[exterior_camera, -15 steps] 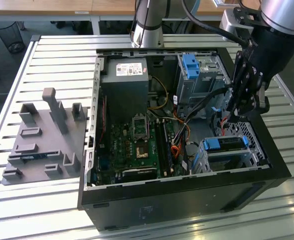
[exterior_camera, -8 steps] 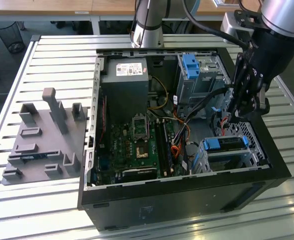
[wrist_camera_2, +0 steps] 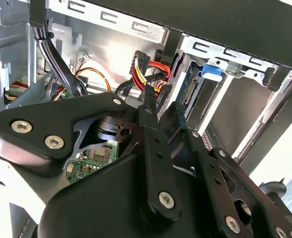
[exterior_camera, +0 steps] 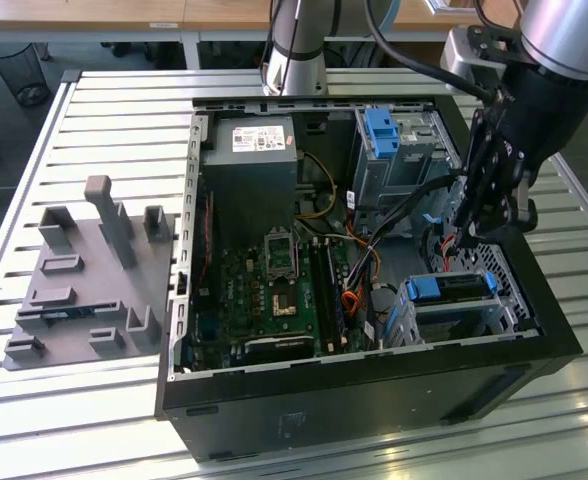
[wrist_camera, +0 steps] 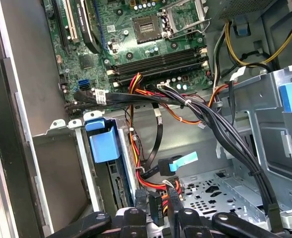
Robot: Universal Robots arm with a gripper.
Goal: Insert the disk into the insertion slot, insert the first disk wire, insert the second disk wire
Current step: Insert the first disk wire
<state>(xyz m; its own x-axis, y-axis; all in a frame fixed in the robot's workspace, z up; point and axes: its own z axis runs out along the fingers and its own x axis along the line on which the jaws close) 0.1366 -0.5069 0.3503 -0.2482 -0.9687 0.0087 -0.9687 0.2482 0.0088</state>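
Blue-framed silver hard drive (exterior_camera: 452,287) sits in the perforated grey metal bay (exterior_camera: 406,318); the black gripper (wrist_camera: 157,201) pinches a black wire plug (wrist_camera: 155,208) between its fingers.

Matt black metal gripper (wrist_camera: 157,212), black plastic wire connector (wrist_camera: 156,201), blue plastic-framed disk (exterior_camera: 452,287), perforated dull silver sheet-metal insertion slot (exterior_camera: 406,318)

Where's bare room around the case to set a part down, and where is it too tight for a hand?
Free: table slats behind the grey fixture plate, and those at the exterior view's lower left. Inside the case, the wire bundle crowds the space between the motherboard and the disk, where the gripper grips a wire connector.
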